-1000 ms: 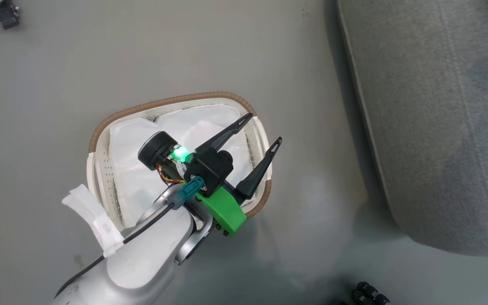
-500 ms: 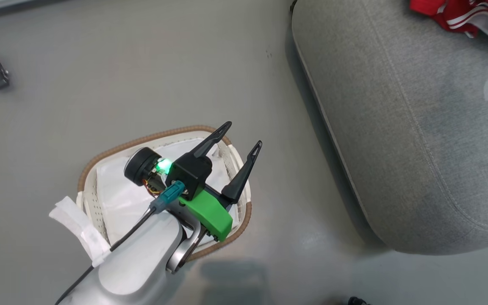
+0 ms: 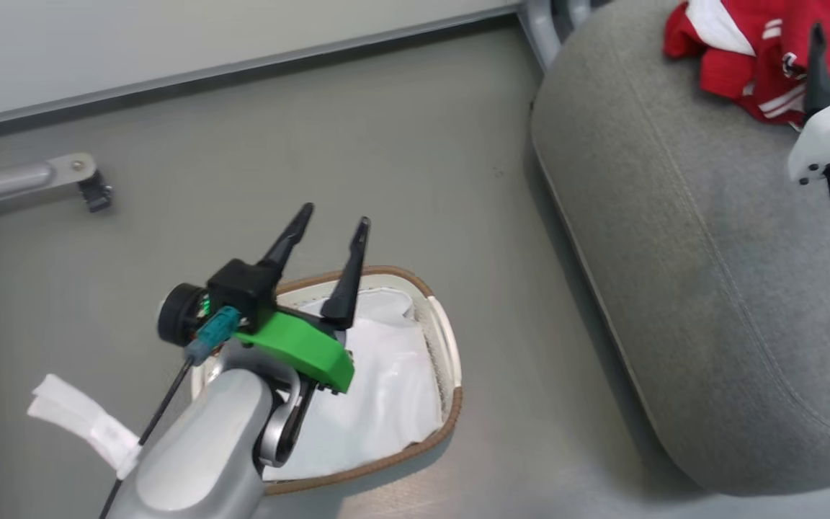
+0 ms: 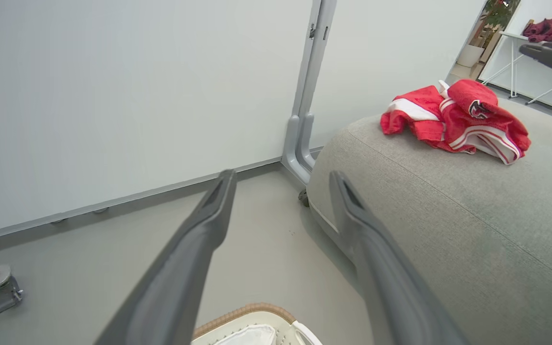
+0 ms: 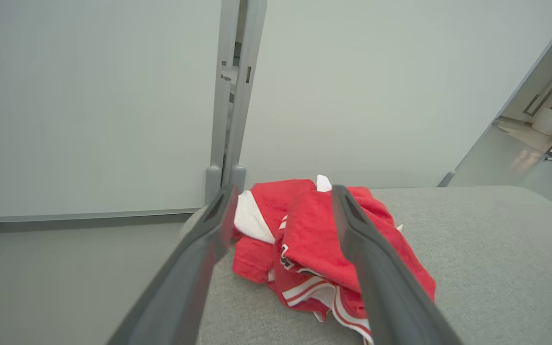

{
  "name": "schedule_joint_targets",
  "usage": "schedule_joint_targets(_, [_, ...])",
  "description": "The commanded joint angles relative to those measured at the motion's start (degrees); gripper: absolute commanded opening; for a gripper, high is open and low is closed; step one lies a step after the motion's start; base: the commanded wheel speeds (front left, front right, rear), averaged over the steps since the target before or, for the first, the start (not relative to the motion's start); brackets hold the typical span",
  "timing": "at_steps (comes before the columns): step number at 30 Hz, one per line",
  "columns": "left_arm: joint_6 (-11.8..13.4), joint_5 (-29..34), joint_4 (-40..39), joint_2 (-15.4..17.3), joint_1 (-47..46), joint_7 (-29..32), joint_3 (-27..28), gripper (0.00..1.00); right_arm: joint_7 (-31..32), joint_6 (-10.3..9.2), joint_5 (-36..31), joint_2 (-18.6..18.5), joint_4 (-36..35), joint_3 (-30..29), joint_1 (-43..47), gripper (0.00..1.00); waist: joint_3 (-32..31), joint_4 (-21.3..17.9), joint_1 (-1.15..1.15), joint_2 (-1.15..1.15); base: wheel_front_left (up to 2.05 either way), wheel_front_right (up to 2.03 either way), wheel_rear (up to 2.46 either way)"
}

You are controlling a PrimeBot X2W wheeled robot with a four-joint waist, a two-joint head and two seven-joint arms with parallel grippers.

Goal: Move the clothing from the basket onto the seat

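Note:
The clothing [image 3: 739, 43], red jerseys with white stripes, lies bunched on the far end of the light-grey seat [image 3: 710, 288]; it shows too in the left wrist view [image 4: 453, 120] and the right wrist view [image 5: 314, 239]. On the floor to the seat's left stands the basket [image 3: 451, 404], holding a white liner [image 3: 386, 389]. My left gripper [image 3: 336, 216] hangs above the basket's far rim, open and empty, fingers pointing toward the wall. My right gripper [image 5: 284, 191] is open just short of the jerseys, nothing between its fingers.
A pale partition wall with a grey post [image 4: 304, 96] runs behind the floor and the seat. A grey metal foot with a caster [image 3: 91, 191] sits on the floor at the left. Grey floor [image 3: 386, 144] lies between the basket and the wall.
The head camera has swung, bringing the wall and more of the jerseys into view. My left gripper has turned from above the basket's right side to its far rim.

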Motion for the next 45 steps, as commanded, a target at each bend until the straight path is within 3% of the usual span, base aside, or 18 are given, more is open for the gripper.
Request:
schedule_joint_targets(1, [0.5, 0.3, -0.5, 0.4, 2.4, -0.1, 1.7, 1.0, -0.2, -0.06, 1.0, 0.9, -0.9, 0.4, 1.9, 1.0, -3.7, 4.5, 0.0, 0.0, 0.0, 0.0, 0.0])
schedule_joint_targets(12, [1.1, 3.0, -2.4, -0.2, 11.5, -0.1, 13.0, 1.0, -0.3, -0.06, 5.1, 8.7, -12.8, 1.0, 14.0, 1.0, -7.7, 10.2, 0.0, 0.0, 0.0, 0.0, 0.0])
schedule_joint_targets(21, [0.3, 5.0, -4.3, -2.0, 18.9, -0.1, 20.6, 1.0, -0.3, -0.06, 6.3, 14.1, -26.1, 1.4, 29.5, 1.0, -9.6, 11.5, 0.0, 0.0, 0.0, 0.0, 0.0])
schedule_joint_targets(32, [-1.3, 6.5, -8.2, -4.9, 27.8, -0.1, 28.3, 1.0, -0.3, -0.06, 11.9, 14.6, -36.4, 5.8, 44.6, 1.0, -11.3, 10.7, 0.0, 0.0, 0.0, 0.0, 0.0])
schedule_joint_targets(45, [-3.2, 9.8, -7.8, -7.0, 32.4, -0.1, 31.0, 1.0, -0.3, -0.06, 10.3, 14.6, -39.2, 7.0, 49.5, 1.0, -12.1, 10.7, 0.0, 0.0, 0.0, 0.0, 0.0])
